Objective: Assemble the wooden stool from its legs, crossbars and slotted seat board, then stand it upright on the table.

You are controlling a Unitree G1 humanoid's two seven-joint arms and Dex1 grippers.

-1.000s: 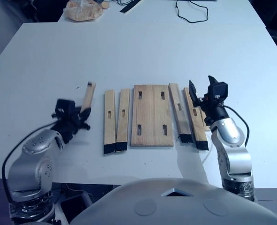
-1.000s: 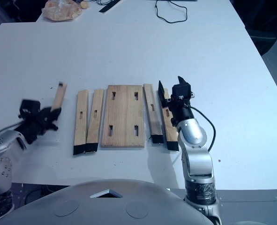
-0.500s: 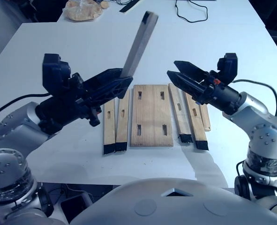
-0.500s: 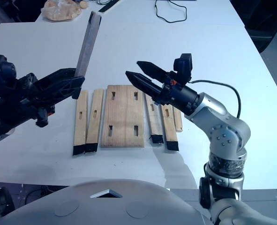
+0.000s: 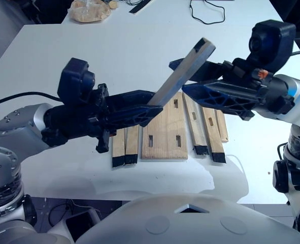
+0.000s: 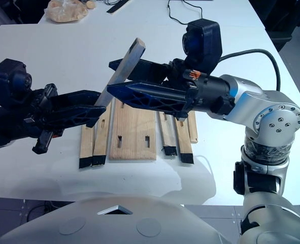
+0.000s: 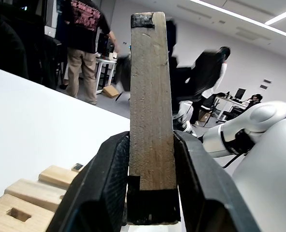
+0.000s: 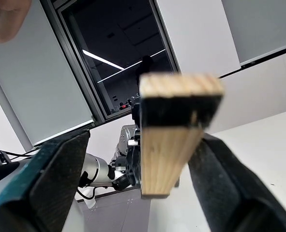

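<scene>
My left gripper [image 5: 148, 100] is shut on the lower end of a wooden bar [image 5: 184, 72], holding it in the air above the table, tilted up toward the right. My right gripper [image 5: 177, 76] stands open with one finger on each side of the bar's upper half; in the right wrist view a gap shows beside the bar's end [image 8: 179, 130]. The left wrist view has the bar [image 7: 151, 96] clamped between both fingers [image 7: 109, 183]. The slotted seat board [image 5: 163, 127] lies flat on the table. Two legs [image 5: 125, 133] lie left of it and two legs [image 5: 204, 127] right of it.
A short wooden piece [image 5: 222, 126] lies just right of the right-hand legs. At the table's far edge are a crumpled bag [image 5: 91, 10] and a black cable [image 5: 206, 16]. The white table [image 5: 63, 56] has bare room at left, right and behind the parts.
My left gripper has lifted the bar off the table and tipped it over to the right. The right gripper has risen and come in around the bar's upper part.
</scene>
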